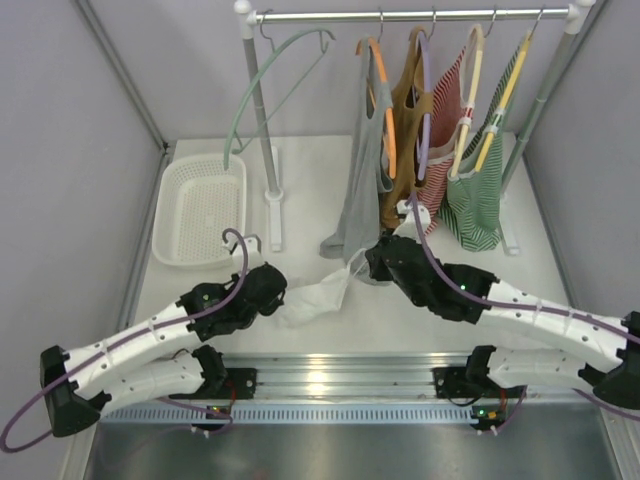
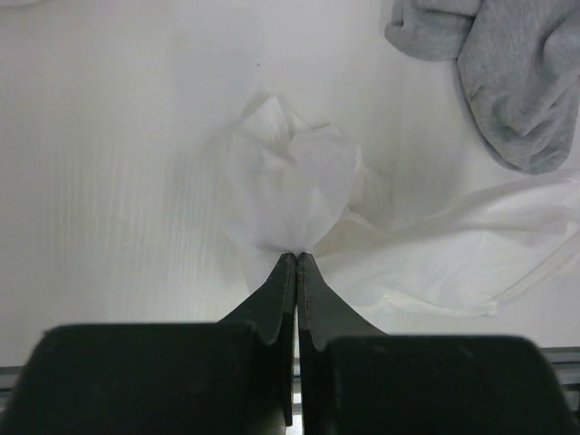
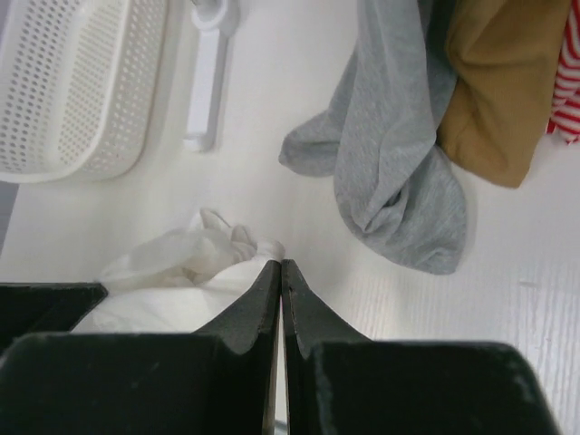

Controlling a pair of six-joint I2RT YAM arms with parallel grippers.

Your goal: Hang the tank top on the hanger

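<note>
Stretching low over the white table point(image 1: 305, 180), the tank top point(image 1: 318, 296) is held as a crumpled band between the 2 grippers. Its long axis is seen running from near left to far right in the top view. Which end is neck and which is hem cannot be told.

The left gripper point(image 2: 296, 256) is seen with its fingers pressed together on a puff of the thin white cloth, which fans out beyond the tips. The right gripper point(image 3: 281, 263) is likewise pressed closed, with bunched white fabric caught at its tips and gathered to their left.

Just beyond the right gripper, the grey tank top point(image 1: 360, 190) is draped from the orange hanger point(image 1: 388, 120), its lower end pooled on the table. The hanger point(image 1: 265, 60) is hung by its hook at the left end of the rail point(image 1: 420, 15), well apart from the tank top, with 1 curved arm reaching down toward the white basket point(image 1: 200, 210). Farther right on the rail, a brown top point(image 1: 405, 150) and 2 striped tops point(image 1: 475, 200) are hung.
</note>
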